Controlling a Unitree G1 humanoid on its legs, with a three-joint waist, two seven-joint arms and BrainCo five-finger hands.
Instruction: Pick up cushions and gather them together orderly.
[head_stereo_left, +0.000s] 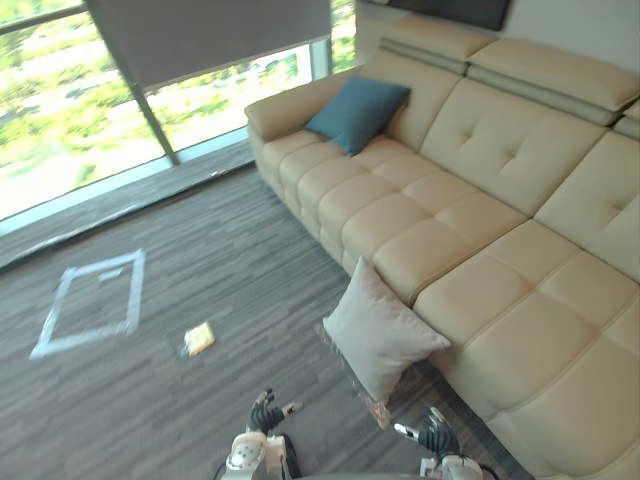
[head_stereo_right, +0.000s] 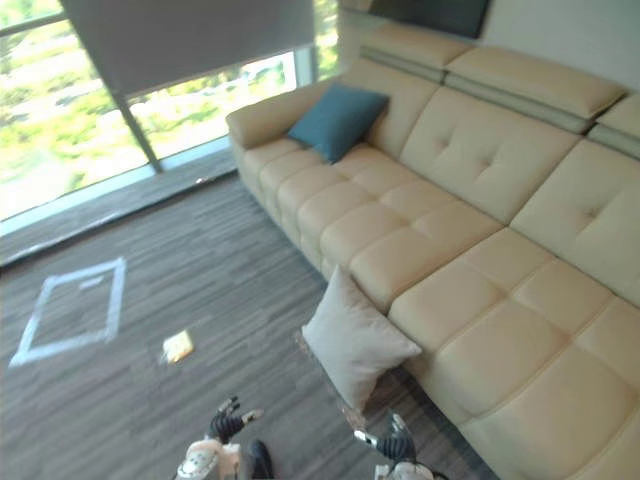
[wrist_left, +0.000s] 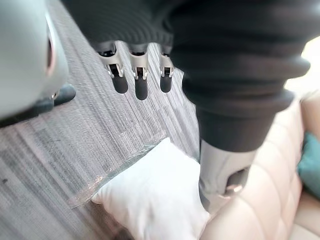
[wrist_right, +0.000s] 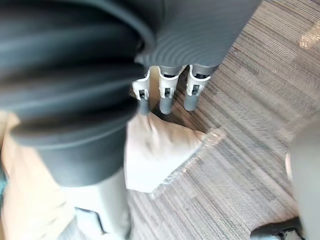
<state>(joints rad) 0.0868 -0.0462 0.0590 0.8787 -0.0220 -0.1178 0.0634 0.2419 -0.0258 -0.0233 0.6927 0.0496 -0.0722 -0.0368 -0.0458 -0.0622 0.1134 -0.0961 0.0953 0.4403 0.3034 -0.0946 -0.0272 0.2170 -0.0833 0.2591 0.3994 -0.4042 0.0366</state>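
I'm looking down at a long cream sofa (head_stereo_left: 500, 150) that runs from the far middle of the scene to the near right. In front of it is a grey striped carpet (head_stereo_left: 210, 230).

The white cushion (head_stereo_left: 380, 335) is off the sofa. It stands on one edge on the carpet and leans back against the sofa's front edge, about halfway along it. Under and just beside its lower edge lies a clear plastic sheet (wrist_right: 197, 152), flat on the carpet.

The blue cushion (head_stereo_left: 357, 110) is well apart from the white one. It sits on the seat at the far left end of the sofa, propped against the backrest next to the armrest.

My left hand (head_stereo_left: 265, 412) hangs at the near edge, to the left of the white cushion and clear of it. In its wrist view the fingers (wrist_left: 141, 85) are straight, side by side and loose, above bare carpet. My right hand (head_stereo_left: 432, 432) is near the sofa's base, just to the right of the cushion's lower edge. Its fingers (wrist_right: 172, 95) are also straight and relaxed, and they point down toward the cushion without touching it.

Further left on the carpet are a white tape square (head_stereo_left: 137, 290) and, nearer to me, a small yellow item (head_stereo_left: 199, 339). I can't tell what the item is. On the far left is a big window (head_stereo_left: 60, 110) with a grey roller blind (head_stereo_left: 210, 35).
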